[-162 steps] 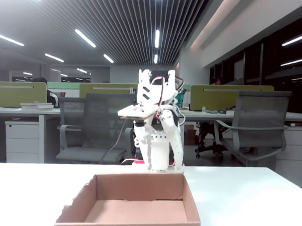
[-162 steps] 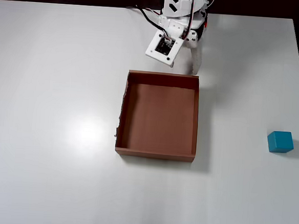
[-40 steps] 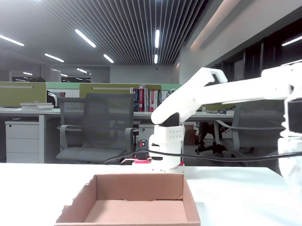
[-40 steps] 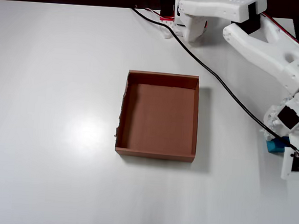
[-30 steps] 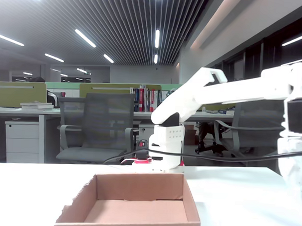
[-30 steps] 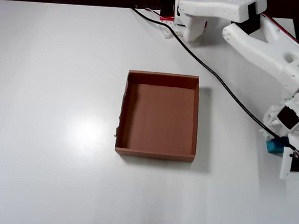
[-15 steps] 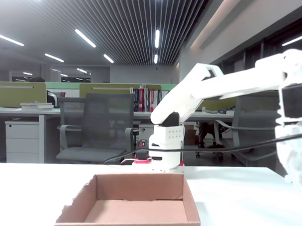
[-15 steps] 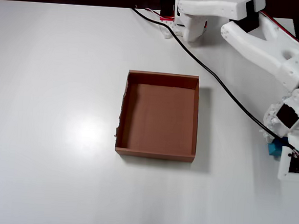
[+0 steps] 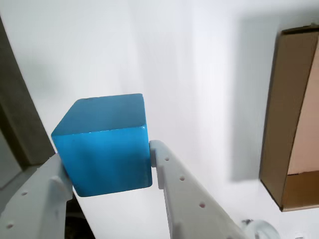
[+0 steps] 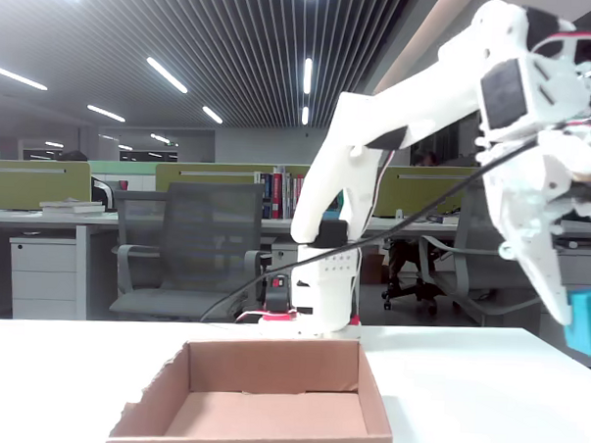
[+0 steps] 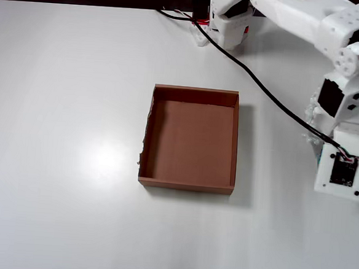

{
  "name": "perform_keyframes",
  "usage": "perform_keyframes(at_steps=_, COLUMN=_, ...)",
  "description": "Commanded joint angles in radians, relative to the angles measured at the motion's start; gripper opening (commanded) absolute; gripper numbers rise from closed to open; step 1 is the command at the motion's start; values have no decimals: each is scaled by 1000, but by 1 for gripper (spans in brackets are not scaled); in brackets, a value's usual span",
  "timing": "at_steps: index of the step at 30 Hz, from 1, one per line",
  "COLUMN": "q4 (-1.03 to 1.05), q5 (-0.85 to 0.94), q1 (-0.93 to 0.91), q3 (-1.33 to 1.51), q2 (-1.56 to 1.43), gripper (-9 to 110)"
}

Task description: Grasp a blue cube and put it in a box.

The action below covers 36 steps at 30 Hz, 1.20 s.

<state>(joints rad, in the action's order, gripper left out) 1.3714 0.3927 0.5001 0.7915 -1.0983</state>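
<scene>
The gripper [image 9: 105,162] is pinching the blue cube [image 9: 103,144] between its two white fingers [image 9: 172,179], one on each side, so it will not fall. In the wrist view the cube fills the lower left of the frame. In the fixed view it peeks out at the right edge [image 10: 587,321], up off the table [image 11: 64,102]. I think it is held high so it can go over the low wall of the box [image 11: 188,184], which sits in the middle of the overhead view, well apart. I see no words or labels anywhere.
</scene>
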Motion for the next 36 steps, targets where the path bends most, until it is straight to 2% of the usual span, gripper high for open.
perform_keyframes(at_steps=1, q4=-11, q5=-5, q1=-41, q3=86, q2=-149, gripper=14)
perform_keyframes(at_steps=19, q4=3, q5=106, q1=-377, q3=540, q2=-595, gripper=14)
perform_keyframes(at_steps=36, q4=-69, q5=132, q1=-549, q3=796, q2=-618, gripper=14)
